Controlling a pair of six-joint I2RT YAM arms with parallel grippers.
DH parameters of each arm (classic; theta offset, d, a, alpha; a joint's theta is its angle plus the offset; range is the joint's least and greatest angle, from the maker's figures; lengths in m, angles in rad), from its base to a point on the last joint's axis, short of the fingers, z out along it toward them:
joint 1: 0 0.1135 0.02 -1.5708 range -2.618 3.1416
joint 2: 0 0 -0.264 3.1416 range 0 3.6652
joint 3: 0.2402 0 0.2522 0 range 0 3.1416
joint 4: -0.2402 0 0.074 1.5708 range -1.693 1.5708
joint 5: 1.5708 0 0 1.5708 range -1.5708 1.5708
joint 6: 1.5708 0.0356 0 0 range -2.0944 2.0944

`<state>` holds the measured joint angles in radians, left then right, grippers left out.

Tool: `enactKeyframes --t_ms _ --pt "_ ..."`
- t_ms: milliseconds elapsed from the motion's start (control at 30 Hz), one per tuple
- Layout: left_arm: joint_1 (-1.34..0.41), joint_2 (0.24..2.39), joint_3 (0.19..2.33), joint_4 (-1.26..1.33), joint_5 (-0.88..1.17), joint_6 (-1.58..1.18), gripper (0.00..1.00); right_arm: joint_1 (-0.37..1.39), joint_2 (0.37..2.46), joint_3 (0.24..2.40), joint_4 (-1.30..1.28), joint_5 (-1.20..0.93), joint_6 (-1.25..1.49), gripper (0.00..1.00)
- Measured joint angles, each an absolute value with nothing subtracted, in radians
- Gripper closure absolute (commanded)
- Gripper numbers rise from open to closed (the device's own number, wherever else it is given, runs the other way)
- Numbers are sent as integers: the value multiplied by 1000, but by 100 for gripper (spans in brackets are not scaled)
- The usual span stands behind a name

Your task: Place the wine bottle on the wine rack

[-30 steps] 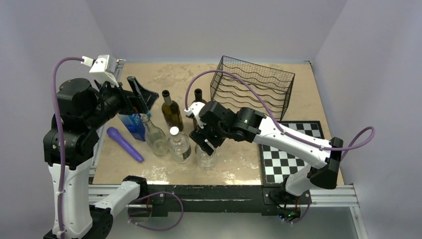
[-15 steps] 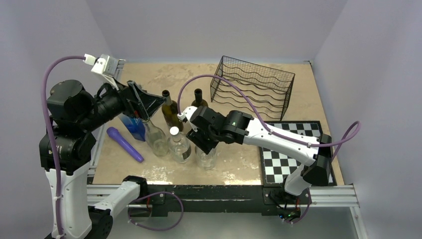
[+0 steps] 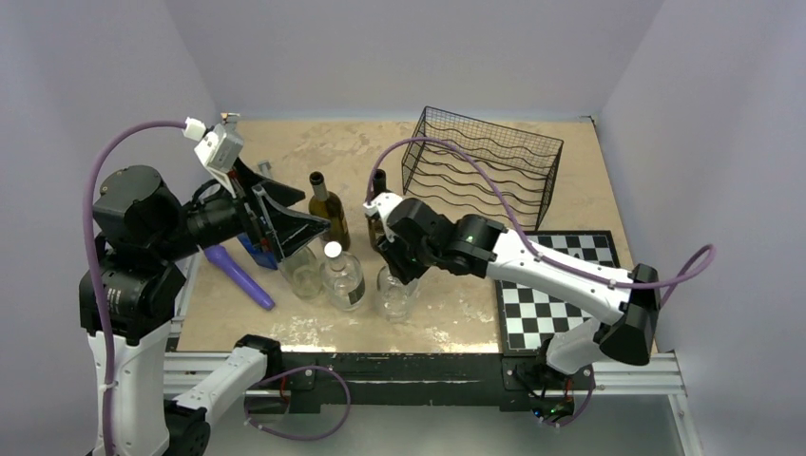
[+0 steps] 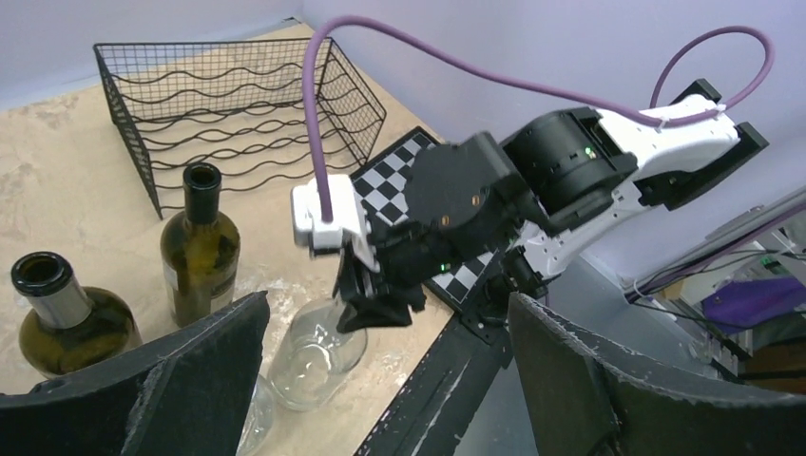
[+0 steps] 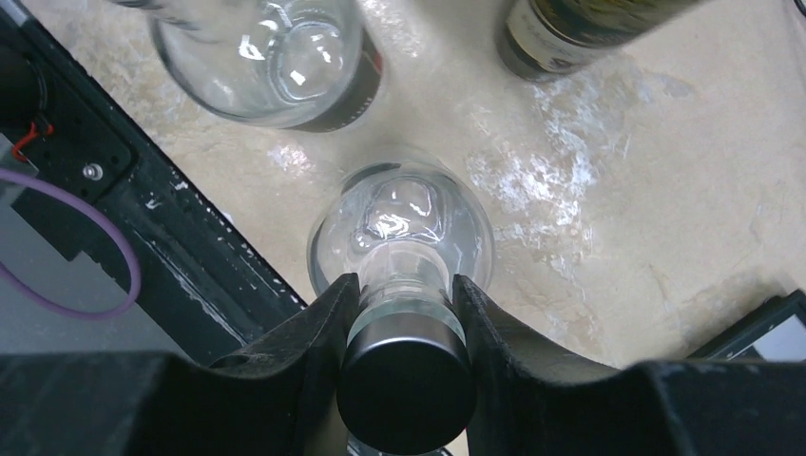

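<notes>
While the sandy counter [image 3: 585, 195] carries all the things, we see that the wine rack [image 3: 485, 161] is the biggest of them; it stands at the far right side. Closer to us, at the front right corner, the chessboard [image 3: 556, 290] lies flat.

The right pincer [image 3: 394, 268] is closed on the neck of the wine bottle [image 3: 393, 296], a clear glass one with a dark cap. In the right wrist view we see both fingers [image 5: 328, 323] pressing the neck just under this cap. The bottle is upright near the front edge of the counter, well apart from the rack.

The left pincer [image 3: 285, 211] hangs above the left part of the counter, and its jaws are spread wide.

Two dark bottles [image 3: 329, 217] stand upright between this pincer and the rack. A clear bottle with a white cap [image 3: 342, 277] stands just beside the wine bottle, on its left. One more clear bottle [image 3: 302, 271] is partly hidden under the left pincer.

At the left edge a purple object [image 3: 238, 275] lies on the counter, and near it we see a blue object [image 3: 255, 245]; what they are, we cannot tell.
</notes>
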<state>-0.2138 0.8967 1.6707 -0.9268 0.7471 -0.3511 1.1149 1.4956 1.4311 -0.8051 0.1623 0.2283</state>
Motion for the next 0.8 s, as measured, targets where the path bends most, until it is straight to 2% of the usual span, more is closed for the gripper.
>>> enactKeyframes --t_ms 267,400,600,800 --pt "-244 897 1525 -851 811 -363 1 833 1264 1166 -647 -70 319 100" --pt "-313 920 1466 -832 802 -376 1 698 1183 1059 -583 -196 361 100" --pt "-513 953 1370 -728 730 -412 1 558 1116 912 -423 -365 415 100" --pt "-797 1033 1289 -638 522 -399 4 356 1081 692 -221 -623 551 100"
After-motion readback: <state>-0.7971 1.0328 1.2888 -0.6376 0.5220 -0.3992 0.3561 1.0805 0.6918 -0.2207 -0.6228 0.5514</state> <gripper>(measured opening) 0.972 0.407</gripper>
